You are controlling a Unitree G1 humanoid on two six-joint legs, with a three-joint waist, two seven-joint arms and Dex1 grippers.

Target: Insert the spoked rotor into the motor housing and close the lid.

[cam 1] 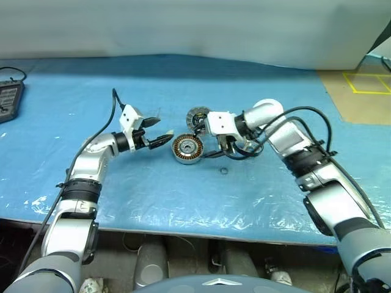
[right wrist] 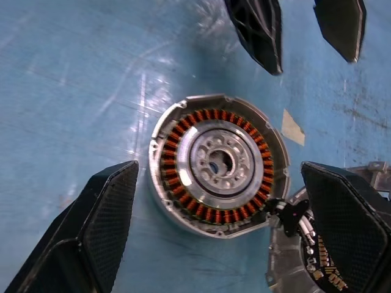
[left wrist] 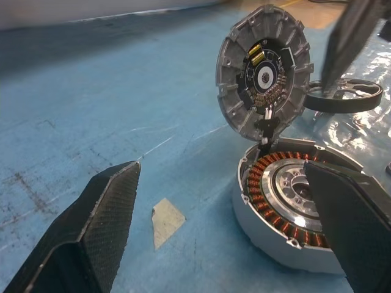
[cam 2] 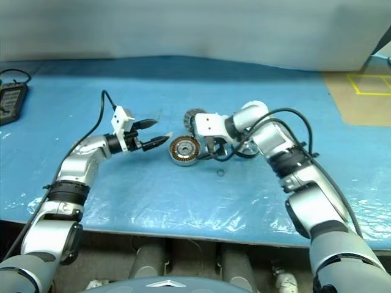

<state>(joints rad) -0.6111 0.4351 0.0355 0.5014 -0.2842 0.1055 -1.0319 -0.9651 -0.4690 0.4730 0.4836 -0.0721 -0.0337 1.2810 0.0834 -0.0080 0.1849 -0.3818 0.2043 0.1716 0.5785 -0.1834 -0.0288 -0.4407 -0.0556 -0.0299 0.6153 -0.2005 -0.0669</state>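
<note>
On the blue table [cam 1: 153, 195]: 1 motor housing [cam 1: 187, 149], 1 lid [left wrist: 264, 72], 1 spoked rotor [left wrist: 345, 97], 1 small loose washer ring [cam 1: 224, 171], 1 black device [cam 1: 8, 101], 2 grippers.

above housing: right claw [right wrist: 220, 226] hangs over the housing [right wrist: 219, 165], fingers spread wider than its rim, open air between
lid: lid [left wrist: 264, 72] stands tilted on edge at the housing's far rim, blocking that side
left claw: left claw [cam 1: 160, 129] open just beside the housing, closing off its left side
rotor: rotor [left wrist: 343, 97] lies to the right of the housing
washer: small ring [cam 1: 224, 171] on the mat [cam 1: 183, 201] nearer the robot
</note>
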